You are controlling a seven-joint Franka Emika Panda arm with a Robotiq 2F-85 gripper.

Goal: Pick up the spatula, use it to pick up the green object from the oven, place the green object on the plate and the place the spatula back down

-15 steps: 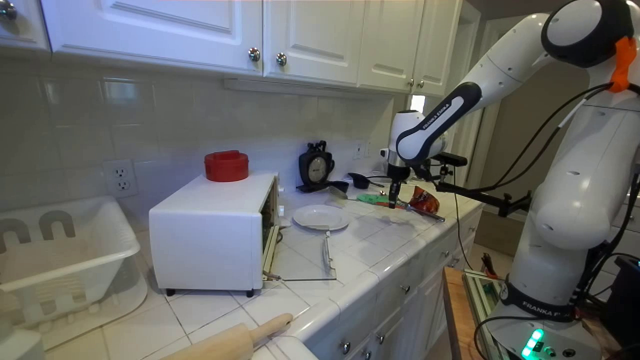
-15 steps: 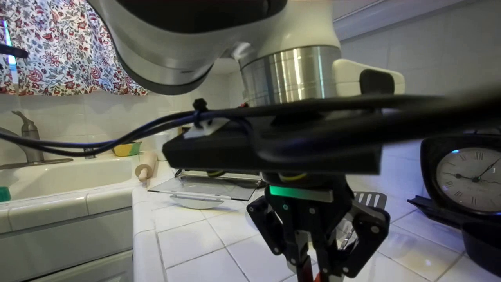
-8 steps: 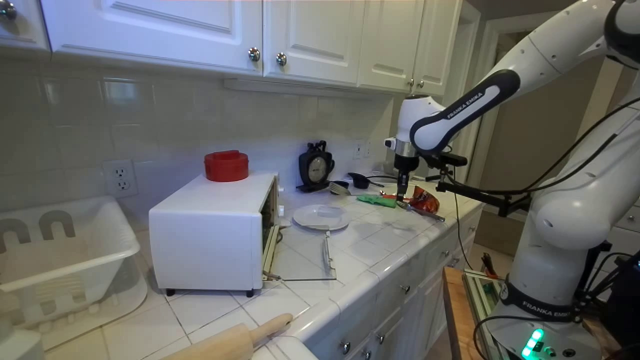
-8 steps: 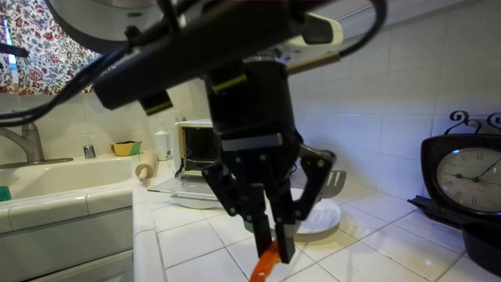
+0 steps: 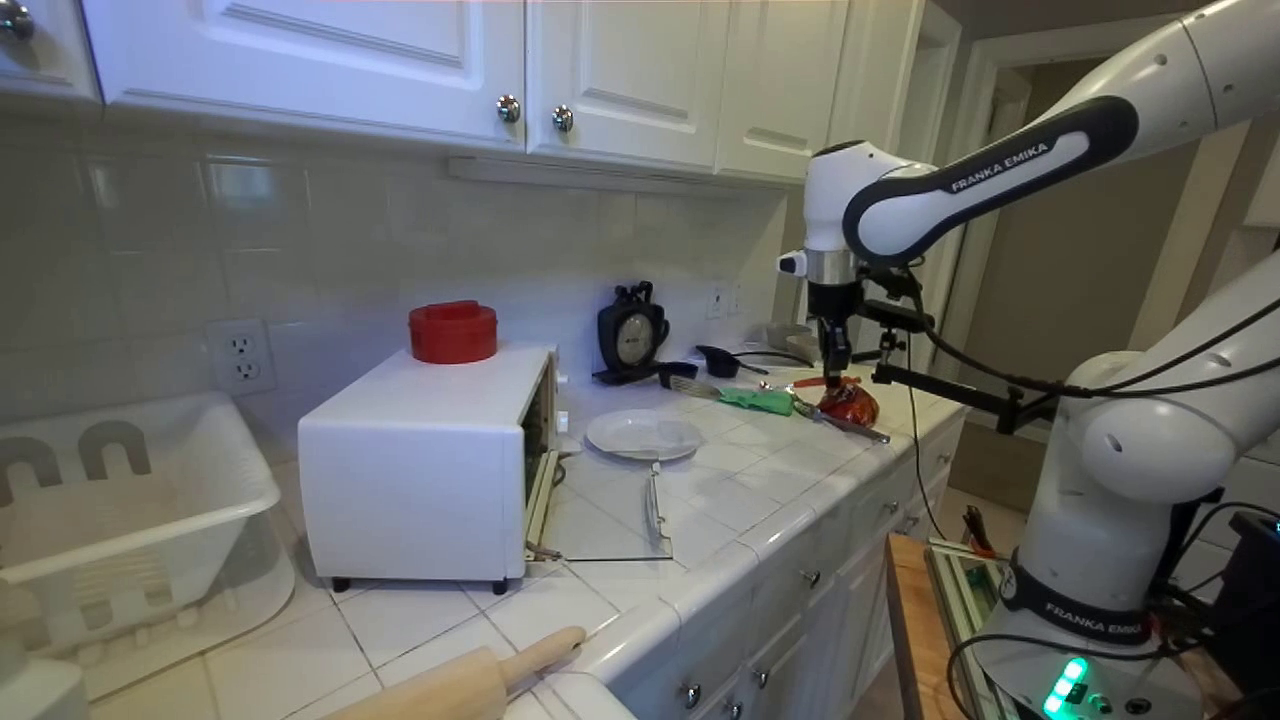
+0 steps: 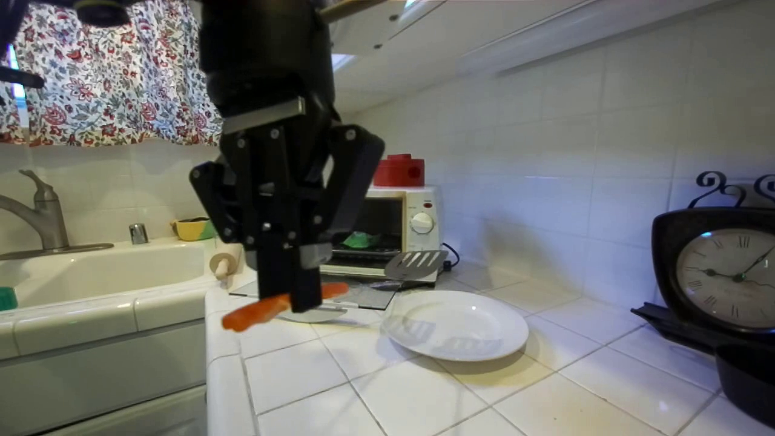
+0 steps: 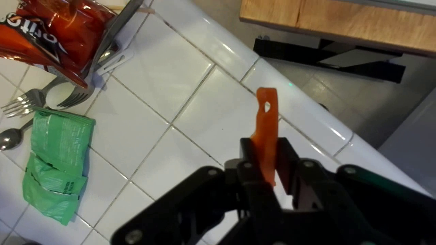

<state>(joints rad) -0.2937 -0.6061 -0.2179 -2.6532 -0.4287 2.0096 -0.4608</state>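
Over the near desk (image 6: 393,399), fingers (image 6: 306,283) are holding the spatula (image 6: 334,290); its blade (image 6: 402,267) should be going in flat, under the green bit (image 6: 360,240) in the far oven (image 6: 418,203).

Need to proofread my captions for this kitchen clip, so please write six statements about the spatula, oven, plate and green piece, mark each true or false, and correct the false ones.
1. The black fingers grip the orange-handled slotted grey spatula. True.
2. A small green piece lies inside the white box-shaped countertop oven. True.
3. The oven is shut. False: its glass door is open, folded down.
4. The round white plate rests on the white tile countertop. True.
5. The spatula reaches inside the oven. False: it is held outside, above the countertop.
6. A black clock stands on top of the oven. False: a squat red container does.
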